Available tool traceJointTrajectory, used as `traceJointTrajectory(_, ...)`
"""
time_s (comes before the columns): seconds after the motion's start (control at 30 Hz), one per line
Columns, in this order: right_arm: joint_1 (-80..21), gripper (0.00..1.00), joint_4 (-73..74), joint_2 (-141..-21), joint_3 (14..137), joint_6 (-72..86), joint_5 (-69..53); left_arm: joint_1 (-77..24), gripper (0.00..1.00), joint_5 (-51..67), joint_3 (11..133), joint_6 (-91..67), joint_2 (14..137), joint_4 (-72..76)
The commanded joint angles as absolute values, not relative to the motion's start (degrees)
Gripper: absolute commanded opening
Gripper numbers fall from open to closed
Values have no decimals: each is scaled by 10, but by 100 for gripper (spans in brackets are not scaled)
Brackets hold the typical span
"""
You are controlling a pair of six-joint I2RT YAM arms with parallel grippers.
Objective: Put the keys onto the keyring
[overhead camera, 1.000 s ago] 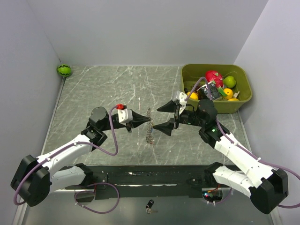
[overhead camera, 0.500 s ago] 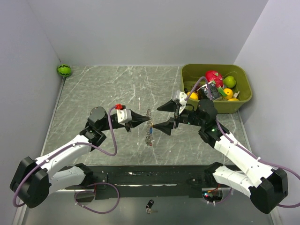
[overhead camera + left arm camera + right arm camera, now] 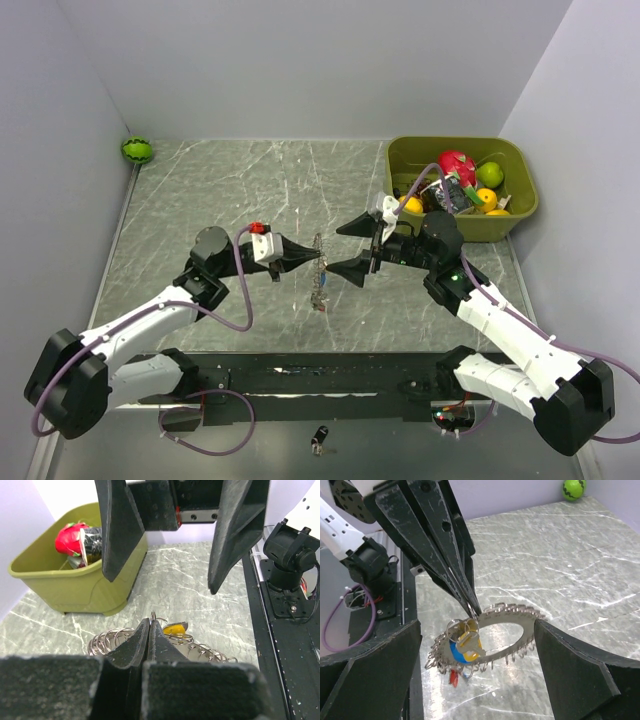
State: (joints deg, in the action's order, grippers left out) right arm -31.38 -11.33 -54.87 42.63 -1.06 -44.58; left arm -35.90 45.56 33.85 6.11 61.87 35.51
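My left gripper (image 3: 320, 258) is shut, pinching a small wire loop on the edge of the keyring (image 3: 319, 280), which hangs above the table. In the right wrist view the keyring (image 3: 520, 614) is a grey toothed ring held by the left gripper (image 3: 474, 611). Keys (image 3: 466, 647) with yellow and blue heads hang from it, and a red one (image 3: 454, 677) below. The left wrist view shows the shut tips (image 3: 151, 621), a yellow key (image 3: 175, 628) and the ring's loops (image 3: 106, 639). My right gripper (image 3: 350, 248) is open, both fingers on the right side of the ring, touching nothing.
An olive bin (image 3: 520, 205) of toy fruit stands at the back right, behind the right arm. A small green melon ball (image 3: 137, 150) sits in the far left corner. A small black fob (image 3: 319, 437) lies below the black strip at the near edge.
Almost nothing. The hanging ring has shifted slightly while the left gripper keeps its hold. The right gripper stays open beside it.
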Motion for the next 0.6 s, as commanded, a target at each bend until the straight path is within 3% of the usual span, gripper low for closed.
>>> traceJointTrajectory(0.0, -316, 100, -122, -532, 420, -22, -427, -357, 1, 470, 359, 44, 638, 431)
traceJointTrajectory(0.57, -316, 100, -121, -454, 393, -21, -331, -357, 1, 487, 470, -57, 816, 611)
